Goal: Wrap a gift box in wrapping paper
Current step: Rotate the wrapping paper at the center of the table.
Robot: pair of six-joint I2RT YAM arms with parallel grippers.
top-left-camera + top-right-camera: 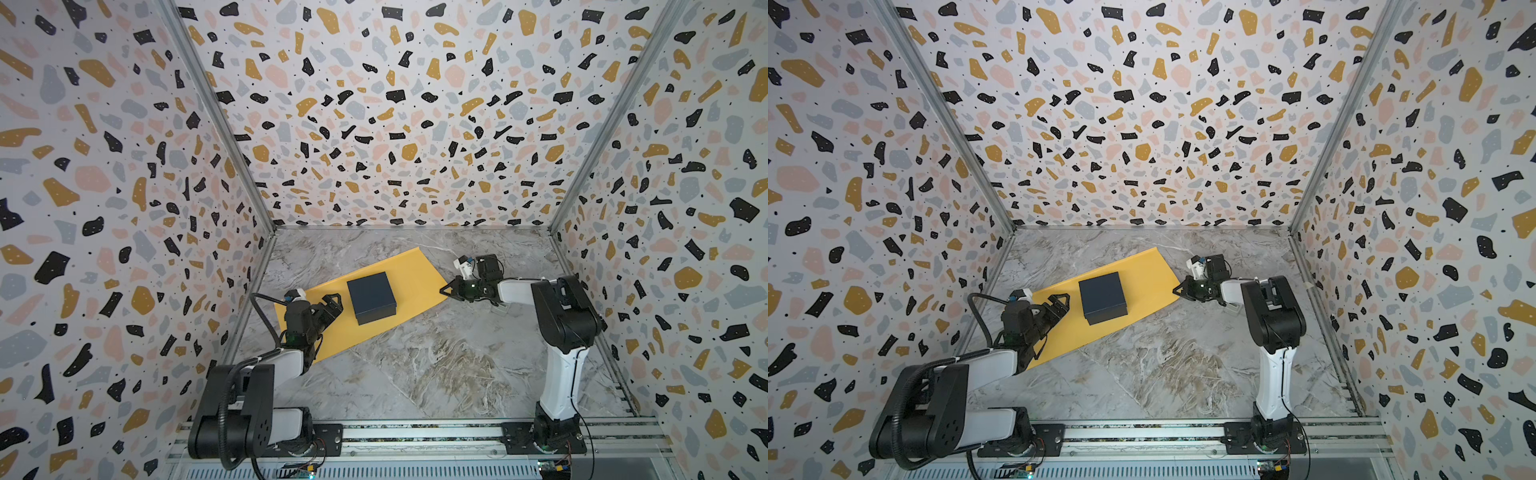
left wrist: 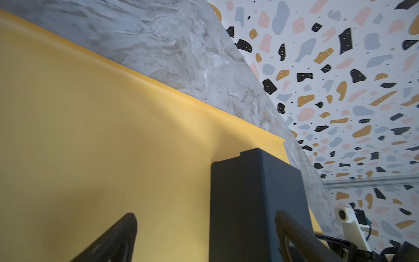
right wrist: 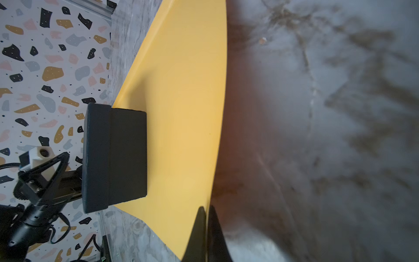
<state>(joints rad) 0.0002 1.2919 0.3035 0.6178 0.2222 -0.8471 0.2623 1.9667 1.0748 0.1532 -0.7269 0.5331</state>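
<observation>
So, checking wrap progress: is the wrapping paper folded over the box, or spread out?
Spread out: the wrapping paper lies open under the gift box, whose top is bare.

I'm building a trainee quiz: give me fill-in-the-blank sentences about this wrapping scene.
1. The gift box rests on the ____ wrapping paper.
2. The right end effector is shut on the edge of the ____.
3. The left end effector, beside the box, stands ____.
Missing: yellow; paper; open.

The gift box (image 1: 1102, 297) sits on the wrapping paper (image 1: 1144, 270), whose corner the right gripper (image 1: 1177, 289) seemingly pinches.
</observation>
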